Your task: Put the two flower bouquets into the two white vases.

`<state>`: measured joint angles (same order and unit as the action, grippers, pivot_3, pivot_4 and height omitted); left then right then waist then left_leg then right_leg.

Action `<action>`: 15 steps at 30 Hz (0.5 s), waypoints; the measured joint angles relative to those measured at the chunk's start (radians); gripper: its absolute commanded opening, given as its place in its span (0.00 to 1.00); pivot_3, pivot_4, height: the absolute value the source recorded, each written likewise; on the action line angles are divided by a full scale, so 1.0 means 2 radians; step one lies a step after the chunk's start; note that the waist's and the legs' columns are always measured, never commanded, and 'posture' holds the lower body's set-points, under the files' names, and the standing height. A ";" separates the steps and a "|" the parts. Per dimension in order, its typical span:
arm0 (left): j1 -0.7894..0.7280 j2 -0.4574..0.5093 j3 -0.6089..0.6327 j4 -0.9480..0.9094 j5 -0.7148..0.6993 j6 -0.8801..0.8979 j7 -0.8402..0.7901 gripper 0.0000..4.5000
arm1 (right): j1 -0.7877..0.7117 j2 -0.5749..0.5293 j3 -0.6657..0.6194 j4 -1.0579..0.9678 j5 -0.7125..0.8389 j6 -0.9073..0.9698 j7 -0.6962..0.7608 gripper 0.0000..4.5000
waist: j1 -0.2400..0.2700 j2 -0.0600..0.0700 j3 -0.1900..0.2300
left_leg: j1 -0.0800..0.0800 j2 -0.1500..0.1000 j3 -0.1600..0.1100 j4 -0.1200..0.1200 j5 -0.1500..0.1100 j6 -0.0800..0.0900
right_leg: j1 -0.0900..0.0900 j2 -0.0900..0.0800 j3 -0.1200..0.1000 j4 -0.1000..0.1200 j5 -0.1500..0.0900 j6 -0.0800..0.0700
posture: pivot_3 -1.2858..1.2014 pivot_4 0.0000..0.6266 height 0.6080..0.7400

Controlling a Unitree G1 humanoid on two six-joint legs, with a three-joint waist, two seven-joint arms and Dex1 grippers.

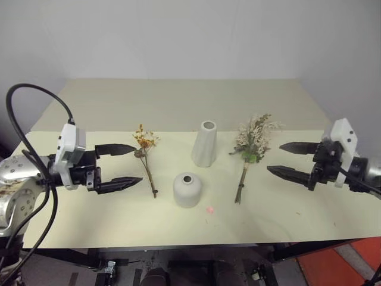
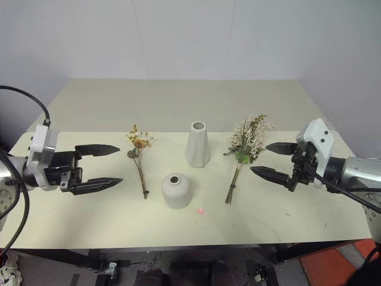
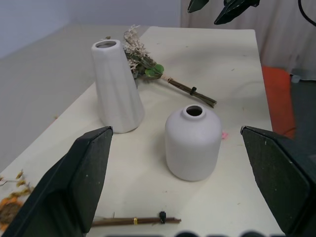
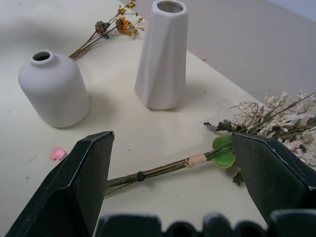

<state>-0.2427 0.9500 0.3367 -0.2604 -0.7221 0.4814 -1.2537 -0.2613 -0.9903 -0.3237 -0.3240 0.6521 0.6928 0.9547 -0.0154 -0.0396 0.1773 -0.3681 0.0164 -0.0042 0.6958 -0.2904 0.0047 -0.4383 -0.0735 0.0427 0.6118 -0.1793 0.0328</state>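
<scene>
Tabletop (image 1: 89, 107), pale cream, carries everything, and nothing is lifted yet; your left gripper (image 1: 121, 166) hangs with jaws spread wide and empty beside the small bouquet (image 1: 145, 156), your right gripper (image 1: 290, 159) likewise released and empty beside the larger bouquet (image 1: 252, 146). Between the two bunches stand the vases, apart from each other: the tall cone vase (image 1: 204, 143) further back, the short round vase (image 1: 187, 189) nearer you. The larger bouquet lies flat, cream sprigs and green leaves fanned away from you, its bound stems pointing toward you; the small one is sparse, orange-yellow blooms on thin brown stems. Risk as I judge it: the dried heads look brittle, so a grasp near the blooms could crush or shed them; the round vase's hole is small, so a tilted stem could catch the rim and tip it. A pink petal (image 1: 210, 210) lies loose near that vase.
</scene>
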 measured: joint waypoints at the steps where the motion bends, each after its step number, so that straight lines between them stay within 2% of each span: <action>1: 0.001 0.003 0.003 -0.002 -0.003 0.002 0.000 1.00 | -0.002 0.000 0.000 0.000 0.000 0.003 -0.002 0.99 | 0.000 0.000 0.000 | 0.000 0.000 0.000 0.000 0.000 0.000 | 0.000 0.000 0.000 0.000 0.000 0.000 | 0.52 0.24 1.00; 10: -0.015 0.007 0.007 -0.002 -0.009 0.007 0.004 1.00 | 0.000 0.000 -0.004 0.000 0.020 0.043 -0.011 0.99 | 0.001 0.000 0.000 | 0.000 0.000 0.000 0.000 0.000 0.000 | 0.000 0.000 0.000 0.000 0.000 0.000 | 0.52 0.24 1.00; 13: -0.015 0.007 0.003 -0.002 -0.011 0.011 0.007 1.00 | -0.001 0.000 -0.004 0.001 0.027 0.078 -0.033 0.99 | 0.000 0.000 0.000 | 0.000 0.000 0.000 0.000 0.000 0.000 | 0.000 0.000 0.000 0.000 0.000 0.000 | 0.52 0.24 1.00; 15: -0.019 0.006 -0.002 -0.002 -0.013 0.011 0.008 1.00 | -0.035 0.022 -0.002 0.016 0.052 0.136 -0.065 0.99 | -0.003 0.000 0.000 | 0.000 0.000 0.000 0.000 0.000 0.000 | 0.000 0.000 0.000 0.000 0.000 0.000 | 0.52 0.24 1.00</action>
<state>-0.2817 0.9623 0.3331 -0.2643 -0.7483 0.5039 -1.2382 -0.3307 -0.9454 -0.3277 -0.2918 0.7559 0.9641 0.8252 -0.0211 -0.0401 0.1770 -0.3680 0.0165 -0.0039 0.6962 -0.2904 0.0047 -0.4379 -0.0732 0.0431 0.6118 -0.1791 0.0325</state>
